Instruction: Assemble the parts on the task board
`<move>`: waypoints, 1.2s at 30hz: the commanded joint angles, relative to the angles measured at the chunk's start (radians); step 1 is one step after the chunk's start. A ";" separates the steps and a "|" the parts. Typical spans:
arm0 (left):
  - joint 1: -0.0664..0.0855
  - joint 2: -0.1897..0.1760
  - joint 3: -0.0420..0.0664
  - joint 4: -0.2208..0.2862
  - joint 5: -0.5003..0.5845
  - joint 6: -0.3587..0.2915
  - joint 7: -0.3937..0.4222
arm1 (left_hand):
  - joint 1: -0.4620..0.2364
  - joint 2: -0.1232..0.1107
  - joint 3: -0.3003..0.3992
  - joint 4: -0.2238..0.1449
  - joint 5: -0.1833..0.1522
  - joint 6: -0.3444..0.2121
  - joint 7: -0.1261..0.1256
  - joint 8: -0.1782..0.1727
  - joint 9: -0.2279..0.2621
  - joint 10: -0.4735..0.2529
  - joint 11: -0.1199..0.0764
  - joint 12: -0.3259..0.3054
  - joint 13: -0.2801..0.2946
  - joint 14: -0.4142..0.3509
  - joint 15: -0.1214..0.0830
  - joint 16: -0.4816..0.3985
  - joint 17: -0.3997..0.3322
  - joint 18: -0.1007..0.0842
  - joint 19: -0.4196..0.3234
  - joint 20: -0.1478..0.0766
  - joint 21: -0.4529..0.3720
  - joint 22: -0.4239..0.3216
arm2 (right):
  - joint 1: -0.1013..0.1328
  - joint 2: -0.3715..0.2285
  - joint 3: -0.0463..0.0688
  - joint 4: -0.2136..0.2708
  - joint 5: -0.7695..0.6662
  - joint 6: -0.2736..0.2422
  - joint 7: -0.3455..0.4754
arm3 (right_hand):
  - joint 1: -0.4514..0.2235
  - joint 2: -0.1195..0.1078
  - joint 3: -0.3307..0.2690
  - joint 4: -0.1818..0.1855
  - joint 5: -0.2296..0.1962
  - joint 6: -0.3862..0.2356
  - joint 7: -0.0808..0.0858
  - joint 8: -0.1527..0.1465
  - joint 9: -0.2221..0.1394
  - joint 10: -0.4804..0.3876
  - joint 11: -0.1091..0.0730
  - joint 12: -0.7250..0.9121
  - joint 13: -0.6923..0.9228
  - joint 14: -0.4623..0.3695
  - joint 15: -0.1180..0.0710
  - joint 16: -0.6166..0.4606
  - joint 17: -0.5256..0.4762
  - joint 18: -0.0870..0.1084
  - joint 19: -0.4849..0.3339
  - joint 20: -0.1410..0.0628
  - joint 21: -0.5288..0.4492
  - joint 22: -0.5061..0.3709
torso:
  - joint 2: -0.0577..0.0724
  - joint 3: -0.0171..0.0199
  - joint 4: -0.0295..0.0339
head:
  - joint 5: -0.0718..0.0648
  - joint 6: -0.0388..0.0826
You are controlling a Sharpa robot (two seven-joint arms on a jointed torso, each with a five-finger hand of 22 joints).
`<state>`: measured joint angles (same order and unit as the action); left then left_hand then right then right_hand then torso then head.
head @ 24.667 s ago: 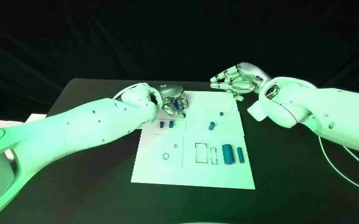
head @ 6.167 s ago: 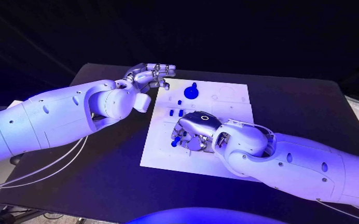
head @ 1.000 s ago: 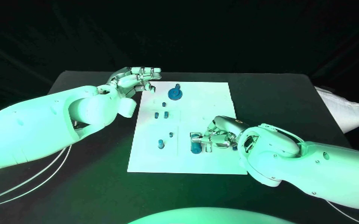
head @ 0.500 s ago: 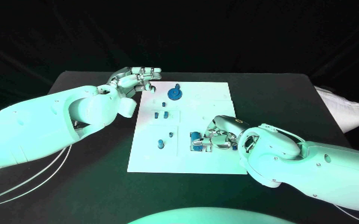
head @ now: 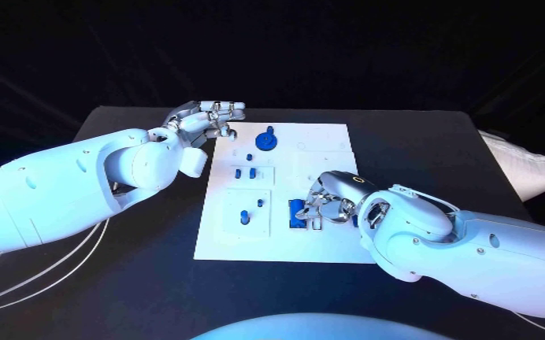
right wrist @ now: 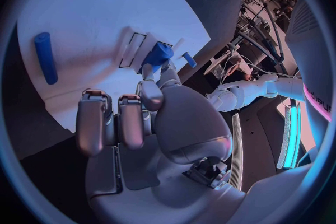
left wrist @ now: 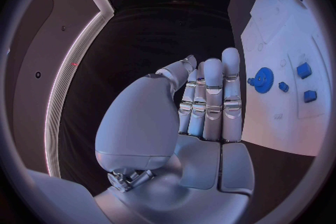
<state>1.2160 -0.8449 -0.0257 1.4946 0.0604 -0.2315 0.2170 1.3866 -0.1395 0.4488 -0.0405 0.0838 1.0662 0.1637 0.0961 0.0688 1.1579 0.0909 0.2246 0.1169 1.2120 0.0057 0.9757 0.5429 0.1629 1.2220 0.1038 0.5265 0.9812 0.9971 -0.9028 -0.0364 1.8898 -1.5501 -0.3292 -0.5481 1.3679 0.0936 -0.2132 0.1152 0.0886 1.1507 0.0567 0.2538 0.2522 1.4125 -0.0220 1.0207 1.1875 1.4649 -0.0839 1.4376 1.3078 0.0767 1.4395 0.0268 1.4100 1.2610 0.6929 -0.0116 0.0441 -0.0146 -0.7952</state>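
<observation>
Head view: over the last second the right robot hand (head: 327, 198) has been drawn closer over the blue cylinder (head: 298, 213) at the near slots of the task board (head: 329, 245); the part is pinched at its fingertips, so seating looks imminent. Left robot hand (head: 208, 120) is kept off the board's far corner on the tabletop (head: 431, 143), fingers together, holding nothing. Counted: one gear (head: 266, 141), two small blocks (head: 244, 173), three pegs (head: 244, 216).
</observation>
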 commanded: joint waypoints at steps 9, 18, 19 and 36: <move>0.000 0.000 0.001 0.003 0.008 0.020 -0.001 | -0.005 0.008 -0.005 0.001 0.000 -0.008 0.000 0.005 0.000 -0.008 -0.002 0.004 0.001 -0.008 0.000 0.001 -0.001 0.019 -0.005 0.002 -0.006 -0.002 | -0.005 0.004 -0.003 -0.004 0.001 0.042 0.008 | -0.043 0.003 -0.002 0.010 0.002 0.002 -0.004 -0.003 0.005 0.003 -0.001 0.007 0.002 0.068 -0.003 0.006 0.049 -0.014 0.003 -0.002 0.005 0.003 | 0.000 0.0003 -0.0012 | 0.002 -0.003; 0.000 -0.002 0.001 0.003 0.008 0.019 -0.002 | -0.005 0.008 -0.005 0.001 0.000 -0.008 0.000 0.005 0.000 -0.008 -0.002 0.004 0.001 -0.008 0.000 0.001 -0.001 0.019 -0.005 0.002 -0.006 -0.002 | -0.006 -0.031 -0.003 0.014 -0.005 -0.020 0.027 | -0.051 -0.006 -0.009 0.013 0.003 -0.001 -0.003 -0.005 0.006 0.000 0.000 -0.006 -0.005 0.066 -0.002 0.002 0.044 -0.013 0.001 -0.002 0.004 0.000 | -0.001 0.0011 -0.0020 | 0.002 -0.003; 0.000 -0.002 0.001 0.003 0.008 0.019 -0.002 | -0.005 0.008 -0.005 0.001 0.000 -0.008 0.000 0.005 0.000 -0.008 -0.002 0.004 0.001 -0.008 0.000 0.001 -0.001 0.019 -0.005 0.002 -0.006 -0.002 | -0.005 -0.037 -0.003 0.018 -0.003 -0.030 0.034 | -0.052 -0.007 -0.009 0.013 0.004 -0.002 -0.003 -0.005 0.006 0.000 0.000 -0.007 -0.005 0.066 -0.002 0.002 0.044 -0.013 0.001 -0.002 0.004 0.000 | -0.001 0.0014 -0.0024 | 0.002 -0.003; 0.000 0.003 0.000 0.001 0.008 0.022 -0.003 | -0.005 0.008 -0.005 0.001 0.000 -0.008 0.000 0.005 0.000 -0.008 -0.002 0.004 0.001 -0.008 0.000 0.001 -0.001 0.019 -0.005 0.002 -0.006 -0.002 | -0.003 -0.043 -0.002 0.023 0.042 0.062 0.079 | -0.041 -0.015 -0.009 0.003 0.017 -0.007 -0.002 -0.009 0.008 -0.005 0.001 -0.019 -0.009 0.066 -0.001 0.000 0.042 -0.013 0.000 0.000 0.003 0.000 | -0.001 -0.0012 0.0004 | 0.000 0.000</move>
<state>1.2156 -0.8436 -0.0257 1.4943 0.0641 -0.2281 0.2110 1.3866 -0.1395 0.4488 -0.0405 0.0838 1.0662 0.1637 0.0961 0.0688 1.1581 0.0907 0.2246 0.1165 1.2121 0.0057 0.9757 0.5431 0.1629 1.2220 0.1038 0.5265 0.9804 0.9948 -0.9482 -0.0381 1.9149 -1.5045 -0.3307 -0.4749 1.3213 0.0840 -0.2221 0.1242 0.1008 1.1507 0.0567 0.2501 0.2588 1.4125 -0.0218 1.0050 1.1772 1.4649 -0.0840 1.4376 1.3074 0.0767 1.4394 0.0270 1.4100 1.2601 0.6916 -0.0118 0.0445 -0.0159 -0.7948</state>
